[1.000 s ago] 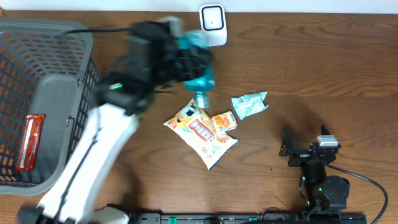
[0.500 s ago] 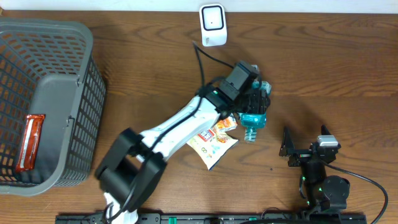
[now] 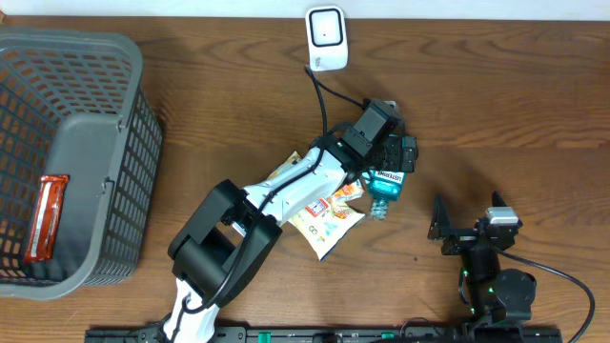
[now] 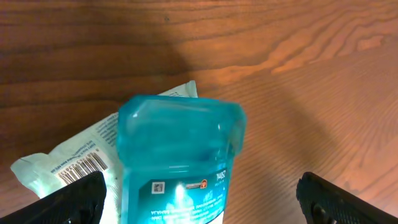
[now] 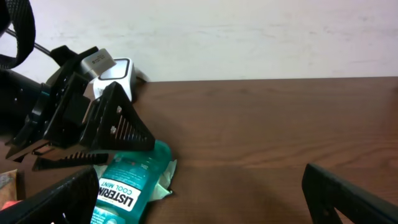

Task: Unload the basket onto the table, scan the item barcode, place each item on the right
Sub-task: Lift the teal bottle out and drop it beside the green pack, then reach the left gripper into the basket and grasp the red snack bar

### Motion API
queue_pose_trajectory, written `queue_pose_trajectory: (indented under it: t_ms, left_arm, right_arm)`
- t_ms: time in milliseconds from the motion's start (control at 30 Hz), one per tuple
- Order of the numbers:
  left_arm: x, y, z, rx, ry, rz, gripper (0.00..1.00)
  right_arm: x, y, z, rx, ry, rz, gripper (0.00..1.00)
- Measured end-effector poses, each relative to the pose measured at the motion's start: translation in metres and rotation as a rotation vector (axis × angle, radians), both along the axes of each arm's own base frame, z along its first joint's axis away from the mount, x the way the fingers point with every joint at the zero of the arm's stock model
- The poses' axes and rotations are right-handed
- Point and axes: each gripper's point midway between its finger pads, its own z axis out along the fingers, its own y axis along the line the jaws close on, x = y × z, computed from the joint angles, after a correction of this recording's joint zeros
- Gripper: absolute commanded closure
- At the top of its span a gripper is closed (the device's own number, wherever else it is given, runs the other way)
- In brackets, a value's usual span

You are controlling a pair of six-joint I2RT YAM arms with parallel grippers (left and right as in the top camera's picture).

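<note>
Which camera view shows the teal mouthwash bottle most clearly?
The left wrist view: the bottle fills the middle, unobstructed. The right wrist view shows its label, the top partly behind the left end effector; overhead it is small, half under that end effector.

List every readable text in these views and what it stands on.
"COOL MINT": front label of the teal plastic mouthwash bottle.
"LISTERI", rest out of view: same label.
Too small to read: barcode digits and print on the pale green flat packet, and the bottle's back label.
Blurred: print on the yellow snack packet.
</note>
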Motion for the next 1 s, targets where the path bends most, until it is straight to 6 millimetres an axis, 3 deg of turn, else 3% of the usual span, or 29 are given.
queue_pose_trajectory:
  t_ms: [133, 200, 267, 300, 367, 433, 467, 533, 567, 633, 667, 700, 800, 867, 900, 1000]
  left_arm:
    - [0.000, 0.001, 0.013, 0.001, -0.036, -0.021, 0.02]
    - [0.000, 0.005, 0.032, -0.002, -0.073, -0.033, 0.02]
    - [0.004, 0.023, 0.072, 0.005, -0.140, -0.005, 0.02]
    - [0.005, 0.028, 0.080, 0.009, -0.154, 0.005, 0.02]
    - [0.015, 0.059, 0.121, 0.018, -0.228, 0.068, 0.02]
    - [0.026, 0.103, 0.163, 0.031, -0.304, 0.157, 0.02]
    - [0.034, 0.140, 0.193, 0.039, -0.359, 0.235, 0.02]
    - [0.038, 0.206, 0.230, 0.084, -0.428, 0.355, 0.02]
    - [0.037, 0.226, 0.241, 0.094, -0.450, 0.395, 0.02]
    - [0.032, 0.286, 0.264, 0.141, -0.487, 0.518, 0.02]
    - [0.029, 0.303, 0.270, 0.153, -0.497, 0.559, 0.02]
    - [0.021, 0.345, 0.282, 0.186, -0.514, 0.656, 0.02]
    - [-0.011, 0.435, 0.291, 0.280, -0.484, 0.883, 0.02]
    - [-0.027, 0.469, 0.285, 0.328, -0.435, 0.974, 0.02]
    - [-0.041, 0.492, 0.271, 0.367, -0.360, 1.037, 0.02]
    - [-0.060, 0.544, 0.234, 0.429, -0.213, 1.184, 0.02]
  right_arm:
    - [0.000, 0.000, 0.000, 0.000, 0.000, 0.000, 0.01]
    - [0.000, 0.000, 0.000, 0.000, 0.001, 0.000, 0.01]
    - [0.000, 0.000, 0.000, 0.000, 0.000, 0.000, 0.01]
    - [0.000, 0.000, 0.000, 0.000, 0.000, 0.000, 0.01]
    - [0.000, 0.000, 0.000, 0.000, 0.001, 0.000, 0.01]
    - [0.000, 0.000, 0.000, 0.000, 0.000, 0.000, 0.01]
    - [0.000, 0.000, 0.000, 0.000, 0.000, 0.000, 0.01]
    - [0.000, 0.000, 0.000, 0.000, 0.000, 0.000, 0.01]
    - [0.000, 0.000, 0.000, 0.000, 0.000, 0.000, 0.01]
    - [0.000, 0.000, 0.000, 0.000, 0.000, 0.000, 0.01]
    - [0.000, 0.000, 0.000, 0.000, 0.000, 0.000, 0.01]
    - [0.000, 0.000, 0.000, 0.000, 0.000, 0.000, 0.01]
    - [0.000, 0.000, 0.000, 0.000, 0.000, -0.001, 0.01]
    - [0.000, 0.000, 0.000, 0.000, 0.000, 0.000, 0.01]
    - [0.000, 0.000, 0.000, 0.000, 0.000, 0.000, 0.01]
    - [0.000, 0.000, 0.000, 0.000, 0.000, 0.000, 0.01]
